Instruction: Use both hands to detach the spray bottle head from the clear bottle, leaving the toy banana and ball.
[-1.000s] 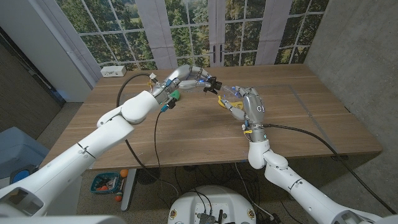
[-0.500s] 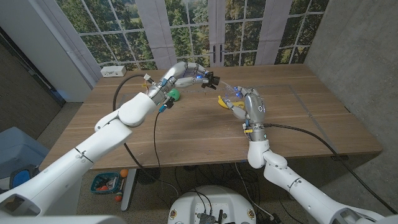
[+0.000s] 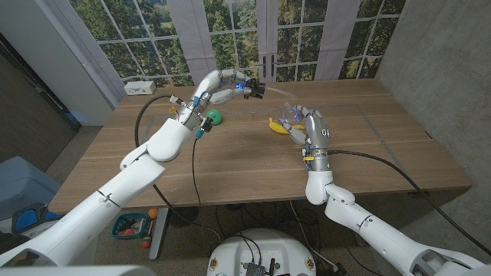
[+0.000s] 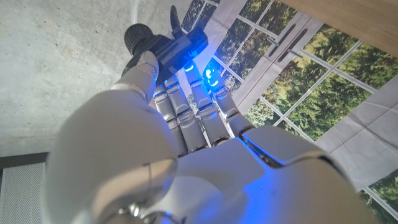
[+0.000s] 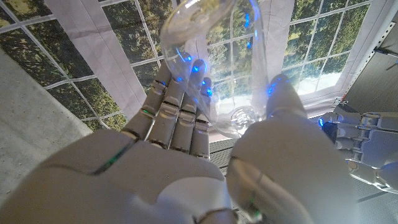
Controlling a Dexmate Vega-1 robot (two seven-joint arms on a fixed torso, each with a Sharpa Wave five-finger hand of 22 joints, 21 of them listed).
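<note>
Hands hold the two parts well apart above the wooden table (image 3: 230, 161): the right hand (image 3: 311, 130) grips the clear plastic bottle (image 5: 217, 56), the left hand (image 3: 230, 84) pinches the black spray head (image 4: 158, 45). Yellow toy banana (image 3: 276, 125) lies just beside the right hand; green ball (image 3: 214, 117) below the left.

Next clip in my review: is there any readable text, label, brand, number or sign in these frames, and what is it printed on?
No text can be read in any view.
Black spray bottle head in the left hand: no label visible.
Clear bottle in the right hand: transparent, no print visible.
Yellow toy banana and green ball: plain.
White box at the table's far corner: too small to read any marking.
</note>
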